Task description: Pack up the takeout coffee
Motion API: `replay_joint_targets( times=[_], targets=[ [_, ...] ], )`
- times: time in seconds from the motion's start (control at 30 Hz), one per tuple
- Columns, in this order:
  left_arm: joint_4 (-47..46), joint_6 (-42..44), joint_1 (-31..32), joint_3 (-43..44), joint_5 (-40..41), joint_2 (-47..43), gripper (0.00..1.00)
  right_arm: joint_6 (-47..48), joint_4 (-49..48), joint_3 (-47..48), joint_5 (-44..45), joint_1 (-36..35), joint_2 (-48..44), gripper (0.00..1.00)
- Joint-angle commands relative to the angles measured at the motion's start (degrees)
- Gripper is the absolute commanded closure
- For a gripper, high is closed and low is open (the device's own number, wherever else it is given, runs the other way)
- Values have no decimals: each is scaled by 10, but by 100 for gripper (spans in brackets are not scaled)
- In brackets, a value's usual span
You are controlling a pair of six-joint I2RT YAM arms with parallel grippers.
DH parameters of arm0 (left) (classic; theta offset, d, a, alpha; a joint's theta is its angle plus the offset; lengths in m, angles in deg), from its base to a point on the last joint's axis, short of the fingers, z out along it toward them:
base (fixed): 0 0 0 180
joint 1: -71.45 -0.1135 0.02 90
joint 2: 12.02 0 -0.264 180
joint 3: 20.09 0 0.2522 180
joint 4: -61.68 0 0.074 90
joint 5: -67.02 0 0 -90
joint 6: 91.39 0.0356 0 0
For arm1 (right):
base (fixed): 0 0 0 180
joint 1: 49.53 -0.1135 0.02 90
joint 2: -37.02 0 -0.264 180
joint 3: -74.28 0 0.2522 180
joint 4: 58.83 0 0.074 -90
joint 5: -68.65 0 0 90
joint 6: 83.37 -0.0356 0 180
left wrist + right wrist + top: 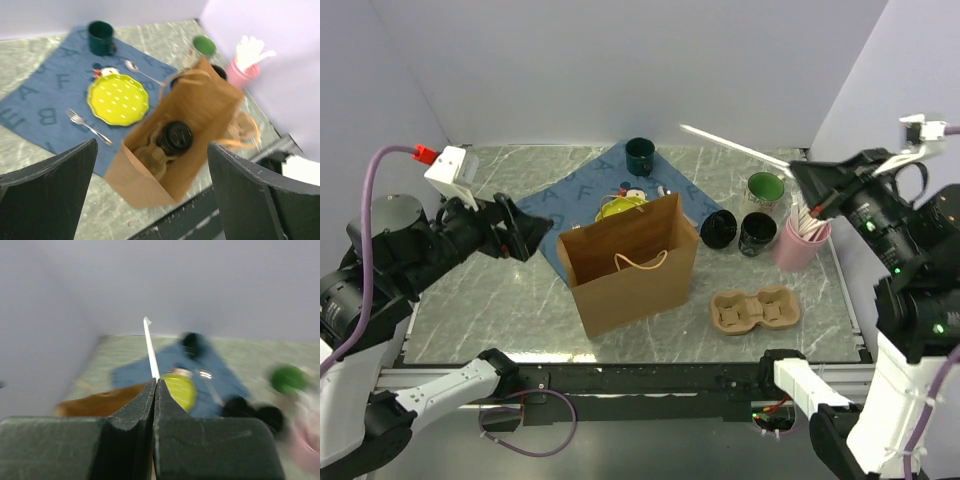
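Cup point(176, 137) sits in bag point(210, 105); left fingers point(45, 190) wide, right fingers point(130, 440) pinching, seemingly, a straw point(150, 347)

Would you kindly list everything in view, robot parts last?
paper bag: one, brown, centre
takeout coffee cups: three, black; two right of bag, one inside
cup carriers: two, brown; one front right, one inside bag
placemat: one, blue, behind bag
plate: one, yellow, on placemat
mug: one, dark green, placemat's far corner
fork, spoon: one each, silver, flanking plate
cup: one, green inside, behind cups
pink cup: one, holding white sticks, far right
left gripper: black, open, left of bag
right gripper: black, shut on white stick
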Motion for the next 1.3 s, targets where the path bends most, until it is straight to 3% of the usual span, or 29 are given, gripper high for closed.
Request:
replay_joint_targets(
  times=[0.0,0.27,0.5,0.77,0.97,1.27],
  targets=[
    [16,-21,2,38,82,16,3,-87,-207,-72,-212,-33,0,100],
    [21,-78,2,65,102,25,3,17,-77,-5,-245,-220,90,100],
    [35,-105,2,52,123,8,3,78,0,14,-219,-292,126,100],
    [26,-131,2,15,96,-8,3,133,88,63,-132,-351,174,100],
    [13,-139,2,-11,74,-14,3,133,130,101,-4,-432,225,99],
    [-5,-143,2,-31,72,-26,3,117,170,206,142,-511,338,88]
  ],
)
